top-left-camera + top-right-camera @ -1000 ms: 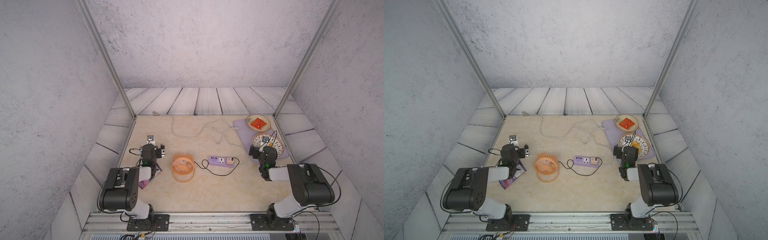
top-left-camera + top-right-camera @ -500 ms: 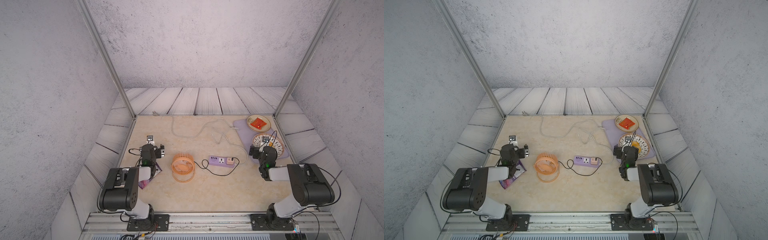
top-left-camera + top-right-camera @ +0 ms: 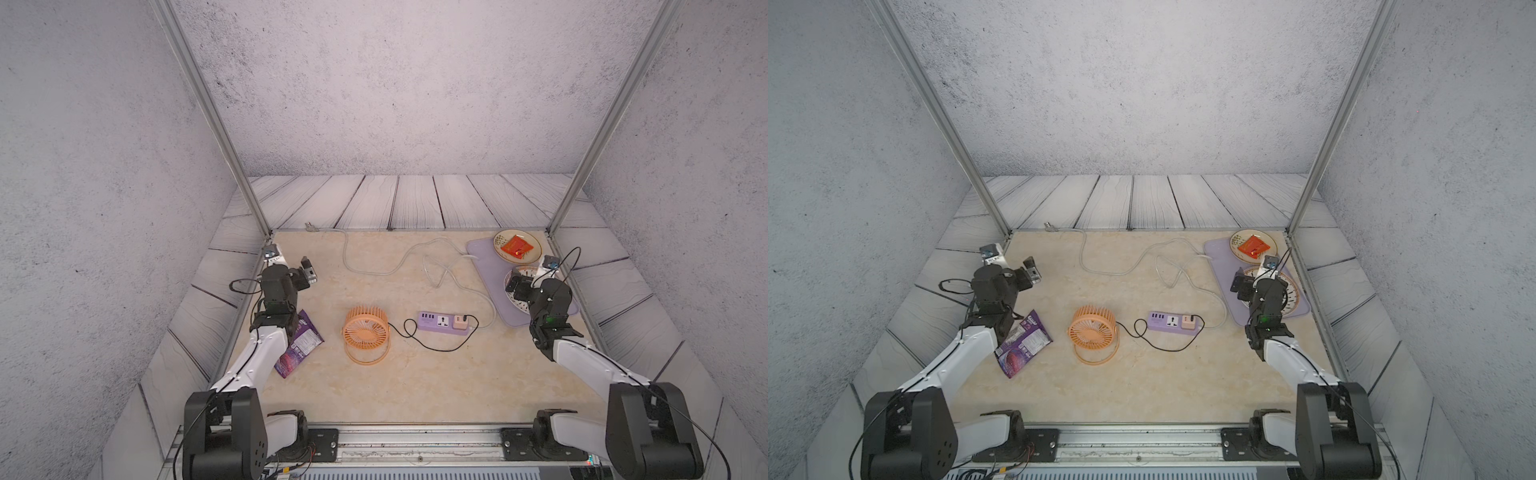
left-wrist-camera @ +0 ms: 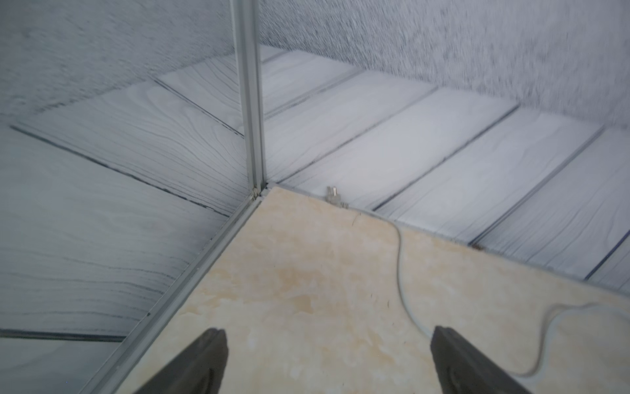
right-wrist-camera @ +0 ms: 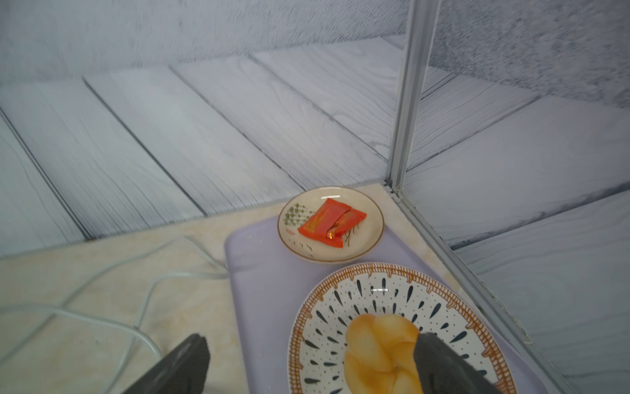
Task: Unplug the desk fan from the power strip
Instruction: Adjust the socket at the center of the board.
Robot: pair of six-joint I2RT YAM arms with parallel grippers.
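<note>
In both top views the orange desk fan (image 3: 366, 332) (image 3: 1092, 330) stands upright on its ring stand at mid-table. Its thin black cable (image 3: 432, 347) loops right to a pinkish plug (image 3: 459, 321) (image 3: 1187, 321) that sits in the lavender power strip (image 3: 442, 322) (image 3: 1171, 322). My left gripper (image 3: 308, 270) (image 4: 327, 332) hovers open near the far left corner, well away from the fan. The right gripper (image 3: 515, 286) (image 5: 312, 337) is open above the patterned plate, right of the strip. Neither holds anything.
A purple snack packet (image 3: 297, 345) lies under my left arm. A pale-purple tray (image 3: 490, 274) at the right carries a small plate (image 5: 375, 218) with a red packet and a patterned plate (image 5: 341, 307) with a bread roll (image 5: 381, 344). The strip's whitish cord (image 3: 374, 270) snakes to the back edge.
</note>
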